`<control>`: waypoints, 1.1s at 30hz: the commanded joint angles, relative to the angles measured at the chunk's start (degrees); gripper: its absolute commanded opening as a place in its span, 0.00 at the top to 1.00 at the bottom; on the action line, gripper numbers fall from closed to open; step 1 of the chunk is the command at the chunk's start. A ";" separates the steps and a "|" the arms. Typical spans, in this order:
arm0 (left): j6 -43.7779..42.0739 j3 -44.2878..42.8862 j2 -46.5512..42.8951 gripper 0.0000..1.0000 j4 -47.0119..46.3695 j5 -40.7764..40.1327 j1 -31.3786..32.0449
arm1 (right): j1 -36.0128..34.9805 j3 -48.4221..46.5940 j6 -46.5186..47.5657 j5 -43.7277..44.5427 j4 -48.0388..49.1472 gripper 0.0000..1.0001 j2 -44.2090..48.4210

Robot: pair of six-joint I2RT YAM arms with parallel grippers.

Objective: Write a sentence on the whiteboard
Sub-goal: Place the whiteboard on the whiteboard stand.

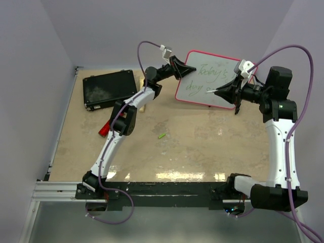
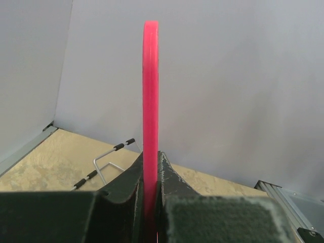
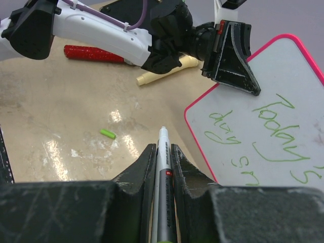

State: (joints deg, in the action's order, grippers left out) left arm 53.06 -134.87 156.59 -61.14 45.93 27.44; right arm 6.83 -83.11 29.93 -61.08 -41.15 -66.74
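Observation:
The whiteboard (image 1: 221, 83) is held tilted up off the table at the back, its red-pink rim (image 2: 150, 86) edge-on in the left wrist view. My left gripper (image 1: 180, 68) (image 2: 151, 158) is shut on the board's left edge. The sentence (image 1: 211, 77) (image 3: 266, 132) is in green cursive, "Today's" above a second line. My right gripper (image 1: 225, 91) (image 3: 162, 150) is shut on a grey-and-white marker (image 3: 163, 169). The marker's tip is close to the second line in the top view, and I cannot tell whether it touches.
A black case (image 1: 109, 88) lies at the back left. A red object (image 1: 105, 129) (image 3: 93, 53) lies beside the left arm, a cream stick (image 3: 152, 77) near it. A small green cap (image 1: 161, 135) (image 3: 107, 133) lies mid-table. A wire stand (image 2: 101, 163) is behind the board.

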 commanded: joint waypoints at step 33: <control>5.65 -3.21 1.69 1.00 -10.49 -7.35 -5.73 | 0.46 0.41 -1.02 -1.15 1.51 1.00 1.00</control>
State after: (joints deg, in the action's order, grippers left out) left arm 57.47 -134.58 159.06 -64.53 42.52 22.24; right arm 6.83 -82.89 29.58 -61.08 -41.12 -66.72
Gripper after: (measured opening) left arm 0.104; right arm 0.160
